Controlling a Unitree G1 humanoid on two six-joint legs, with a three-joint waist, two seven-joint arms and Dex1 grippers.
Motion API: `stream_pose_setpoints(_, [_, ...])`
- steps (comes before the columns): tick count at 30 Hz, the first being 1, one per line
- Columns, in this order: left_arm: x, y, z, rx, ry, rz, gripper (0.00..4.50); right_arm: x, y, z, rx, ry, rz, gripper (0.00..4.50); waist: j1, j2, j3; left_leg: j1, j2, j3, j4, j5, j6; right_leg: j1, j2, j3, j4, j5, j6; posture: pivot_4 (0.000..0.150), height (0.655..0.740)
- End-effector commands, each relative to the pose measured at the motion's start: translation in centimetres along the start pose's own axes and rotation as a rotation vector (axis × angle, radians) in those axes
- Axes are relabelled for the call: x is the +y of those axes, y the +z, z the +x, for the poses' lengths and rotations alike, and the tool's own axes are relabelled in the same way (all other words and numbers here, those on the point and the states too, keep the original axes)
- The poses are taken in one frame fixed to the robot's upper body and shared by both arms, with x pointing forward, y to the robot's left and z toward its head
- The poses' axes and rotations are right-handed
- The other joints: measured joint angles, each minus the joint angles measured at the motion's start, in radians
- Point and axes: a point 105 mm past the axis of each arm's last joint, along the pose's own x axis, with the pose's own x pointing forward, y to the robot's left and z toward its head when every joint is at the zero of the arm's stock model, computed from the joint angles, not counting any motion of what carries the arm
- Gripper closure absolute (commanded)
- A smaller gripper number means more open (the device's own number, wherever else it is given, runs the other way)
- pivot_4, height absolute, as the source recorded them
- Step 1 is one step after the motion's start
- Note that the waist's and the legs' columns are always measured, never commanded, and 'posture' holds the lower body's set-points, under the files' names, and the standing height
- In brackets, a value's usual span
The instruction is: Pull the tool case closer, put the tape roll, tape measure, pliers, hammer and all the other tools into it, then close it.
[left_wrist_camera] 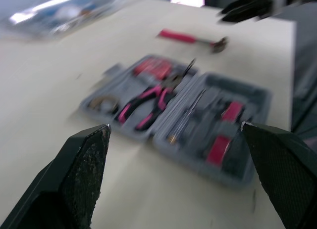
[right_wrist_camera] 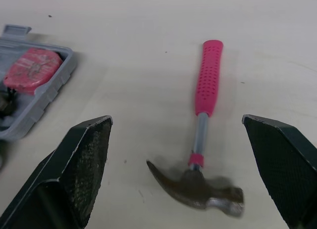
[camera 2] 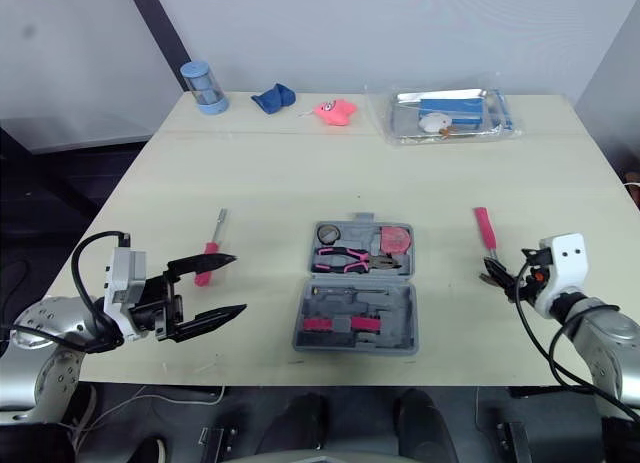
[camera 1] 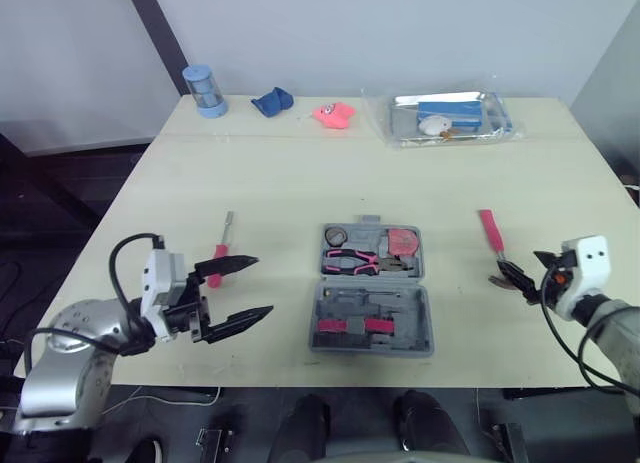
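The left gripper [camera 1: 262, 285] has its two black fingers spread wide and holds nothing. A small screwdriver with a pink handle [camera 1: 216, 255] lies just beside its far finger. Past its fingertips, across a strip of pale wooden table [camera 1: 300, 173], the grey plastic tool case [camera 1: 425, 318] lies open with pink pliers [camera 1: 352, 261] and a red tape measure [camera 1: 402, 242] inside. The right gripper [camera 2: 500, 276] is open too and empty. The pink-handled hammer [right_wrist_camera: 205, 98] lies right before it, metal head nearest, handle pointing away.
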Motion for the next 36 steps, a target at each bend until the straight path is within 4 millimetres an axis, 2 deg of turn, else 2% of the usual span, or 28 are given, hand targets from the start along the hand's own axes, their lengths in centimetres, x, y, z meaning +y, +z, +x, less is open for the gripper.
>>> stream_pose_setpoints(1, [-0.6, 1.4, 0.5, -0.023, -0.076, 0.033, 0.0, -0.9, 0.0, 0.4, 0.026, -0.065, 0.0, 0.07, 0.0, 0.0, 0.0, 0.0, 0.0, 0.0, 0.0, 0.0, 0.0, 0.0, 0.0, 0.0, 0.0, 0.0, 0.0, 0.15, 0.74])
stream_pose_setpoints(7, [-0.8, 2.9, 0.9, -0.037, -0.162, 0.056, 0.0, -1.2, -0.2, 1.7, 0.052, -0.098, 0.013, 0.07, -0.003, 0.001, 0.0, 0.0, 0.0, 0.0, 0.0, 0.0, 0.0, -0.001, 0.0, 0.0, 0.001, 0.0, 0.0, 0.15, 0.74])
stream_pose_setpoints(17, [-1.0, 4.2, 1.7, -0.054, -0.217, 0.1, 0.0, -1.9, -1.7, 2.9, 0.116, -0.147, 0.018, 0.07, -0.002, 0.001, 0.001, 0.0, 0.0, 0.0, 0.0, 0.0, 0.0, -0.001, 0.0, 0.0, 0.0, 0.0, 0.0, 0.15, 0.74])
stream_pose_setpoints(19, [-1.0, 4.3, 1.7, -0.056, -0.223, 0.104, 0.0, -1.9, -2.0, 3.1, 0.127, -0.146, 0.024, 0.72, -0.003, 0.001, 0.001, 0.0, 0.0, 0.0, 0.0, 0.0, 0.0, -0.001, 0.0, 0.0, 0.0, 0.0, 0.0, 0.15, 0.74])
stream_pose_setpoints(20, [-1.0, 4.4, 1.7, -0.056, -0.226, 0.106, 0.0, -1.8, -2.2, 3.1, 0.137, -0.141, 0.03, 1.22, -0.003, 0.001, 0.001, 0.0, 0.0, 0.0, 0.0, 0.0, 0.0, -0.001, 0.0, 0.0, 0.0, 0.0, 0.0, 0.15, 0.74])
stream_pose_setpoints(22, [-1.0, 4.5, 1.8, -0.057, -0.228, 0.109, 0.0, -1.7, -2.5, 3.2, 0.15, -0.135, 0.033, 1.56, -0.003, 0.001, 0.001, 0.0, 0.0, 0.0, 0.0, 0.0, 0.0, -0.001, 0.0, 0.0, 0.0, 0.0, 0.0, 0.15, 0.74])
stream_pose_setpoints(23, [-1.0, 4.5, 1.8, -0.057, -0.229, 0.111, 0.0, -1.7, -2.6, 3.3, 0.158, -0.135, 0.043, 2.14, -0.003, 0.001, 0.001, 0.0, 0.0, 0.0, 0.0, 0.0, 0.0, -0.001, 0.0, 0.0, 0.0, 0.0, 0.0, 0.15, 0.74])
stream_pose_setpoints(25, [-0.9, 4.6, 1.8, -0.057, -0.231, 0.113, 0.0, -1.7, -2.8, 3.4, 0.166, -0.138, 0.064, 2.89, -0.002, 0.001, 0.001, 0.0, 0.0, 0.0, 0.0, 0.0, 0.0, -0.001, 0.0, 0.0, 0.0, 0.0, 0.0, 0.15, 0.74])
stream_pose_setpoints(26, [-0.9, 4.6, 1.9, -0.058, -0.232, 0.114, 0.0, -1.6, -2.8, 3.5, 0.172, -0.131, 0.069, 3.59, -0.001, 0.001, 0.001, 0.0, 0.0, 0.0, 0.0, 0.0, 0.0, -0.001, 0.0, 0.0, 0.0, 0.0, 0.0, 0.15, 0.74])
stream_pose_setpoints(28, [-0.9, 4.7, 1.9, -0.061, -0.234, 0.116, 0.0, -1.3, -3.0, 3.6, 0.197, -0.115, 0.09, 4.41, -0.001, 0.0, 0.0, -0.001, 0.0, 0.0, 0.0, 0.0, 0.0, -0.001, 0.0, 0.0, 0.0, 0.0, 0.0, 0.15, 0.74])
stream_pose_setpoints(36, [-0.8, 4.7, 1.9, -0.069, -0.236, 0.12, 0.0, -1.4, -3.5, 3.6, 0.267, -0.115, 0.113, 4.41, -0.002, 0.0, 0.001, 0.0, 0.0, 0.0, 0.0, 0.0, 0.0, -0.001, 0.0, 0.0, 0.0, 0.0, 0.0, 0.15, 0.74])
